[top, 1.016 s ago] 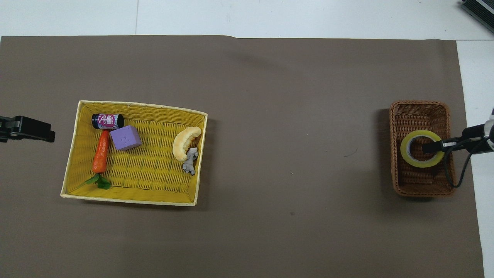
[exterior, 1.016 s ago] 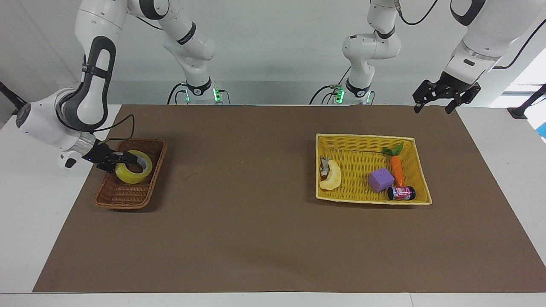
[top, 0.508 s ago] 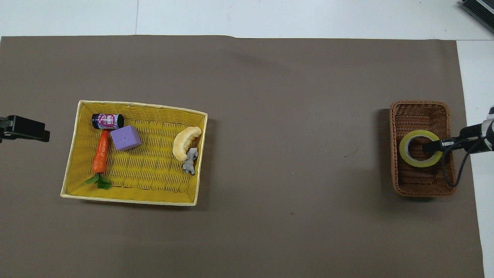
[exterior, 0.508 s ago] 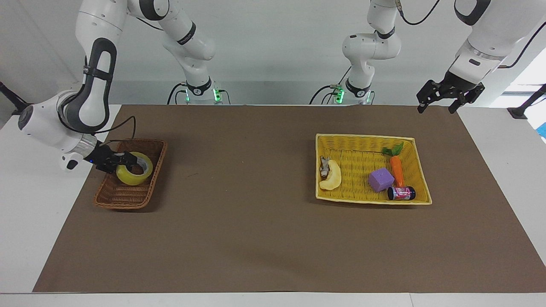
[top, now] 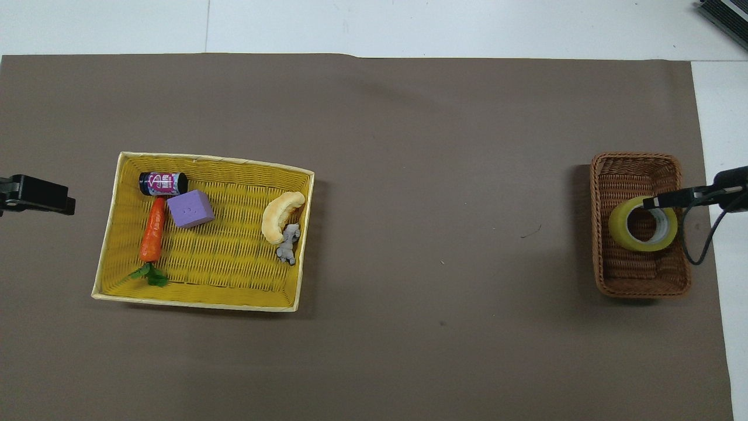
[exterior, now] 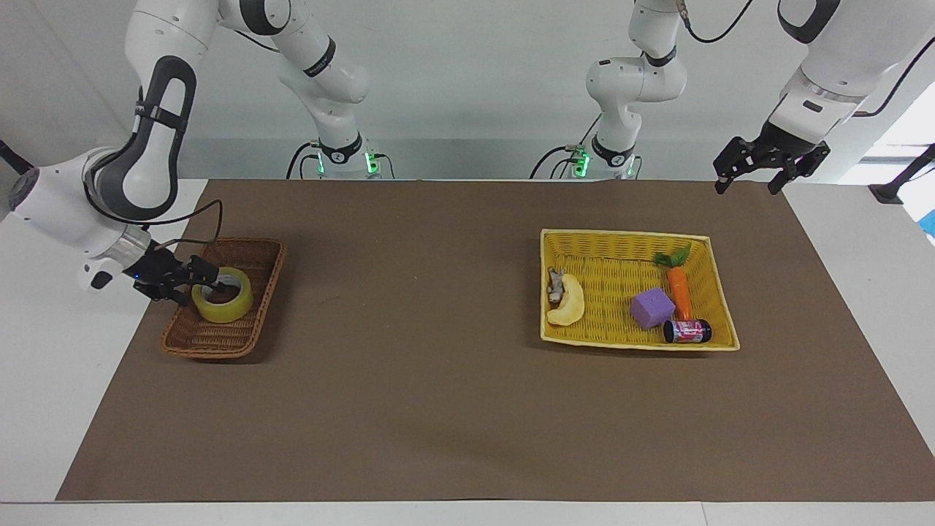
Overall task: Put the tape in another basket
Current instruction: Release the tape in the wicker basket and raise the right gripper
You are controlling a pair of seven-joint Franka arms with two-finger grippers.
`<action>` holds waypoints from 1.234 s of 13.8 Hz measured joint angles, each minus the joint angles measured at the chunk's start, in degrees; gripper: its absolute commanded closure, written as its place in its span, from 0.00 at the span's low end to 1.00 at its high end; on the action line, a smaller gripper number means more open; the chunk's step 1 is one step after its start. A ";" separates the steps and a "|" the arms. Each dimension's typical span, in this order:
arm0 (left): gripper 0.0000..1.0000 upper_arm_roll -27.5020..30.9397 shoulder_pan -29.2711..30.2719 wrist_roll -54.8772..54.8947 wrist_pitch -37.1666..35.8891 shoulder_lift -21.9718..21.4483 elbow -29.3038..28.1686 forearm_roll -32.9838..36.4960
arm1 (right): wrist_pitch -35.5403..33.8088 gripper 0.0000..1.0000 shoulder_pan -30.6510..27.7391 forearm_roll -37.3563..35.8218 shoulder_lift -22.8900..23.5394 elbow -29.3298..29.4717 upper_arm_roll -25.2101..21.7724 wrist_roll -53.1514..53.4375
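The yellow tape roll (exterior: 223,295) lies flat in the small brown wicker basket (exterior: 252,323) at the right arm's end of the table; it also shows in the overhead view (top: 643,224), in the basket (top: 634,166). My right gripper (exterior: 194,284) is open beside the roll, its fingers at the roll's rim, over the basket's outer side (top: 655,203). My left gripper (exterior: 746,185) hangs open and empty above the middle of the table's edge at the left arm's end (top: 58,202), and that arm waits.
A larger yellow basket (exterior: 628,235) toward the left arm's end holds a purple cube (exterior: 651,307), a carrot (exterior: 681,290), a small can (exterior: 687,331), a banana-shaped toy (exterior: 570,303) and a small grey figure. A brown mat (exterior: 438,380) covers the table.
The right gripper has let go of the tape and drawn back outward. The roll now lies flat and lower in the brown basket. The left gripper has hardly moved.
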 measured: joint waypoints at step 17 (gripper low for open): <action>0.00 0.00 0.00 0.00 0.00 -0.05 0.00 0.00 | -8.73 0.00 23.48 -17.90 -10.04 7.87 0.27 45.89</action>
